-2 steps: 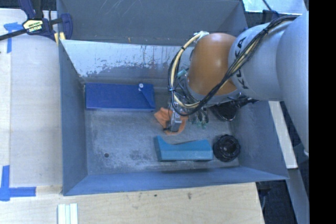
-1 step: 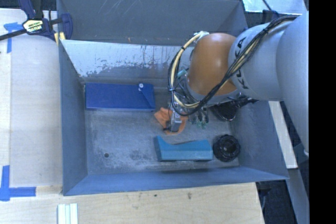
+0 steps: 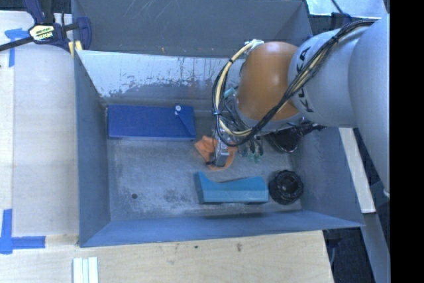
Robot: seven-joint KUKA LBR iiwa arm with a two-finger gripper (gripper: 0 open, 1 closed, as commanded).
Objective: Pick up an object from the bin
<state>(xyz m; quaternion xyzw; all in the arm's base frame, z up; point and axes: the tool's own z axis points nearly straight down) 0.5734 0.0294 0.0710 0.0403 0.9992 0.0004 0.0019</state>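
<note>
Gripper (image 3: 222, 154) low against small orange thing (image 3: 205, 146) mid-bin, its long axis unclear, grip state unreadable

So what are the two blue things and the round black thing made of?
The dark blue flat box at the back looks like matte cardboard or plastic: even colour, straight edges. The lighter blue block in front may be foam, dull with soft edges. The round black thing looks like plastic or rubber, with ringed ridges.

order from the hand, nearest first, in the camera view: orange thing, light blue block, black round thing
1. orange thing, right beside the hand, mid-bin
2. light blue block, toward the front wall
3. black round thing, front right corner
</note>
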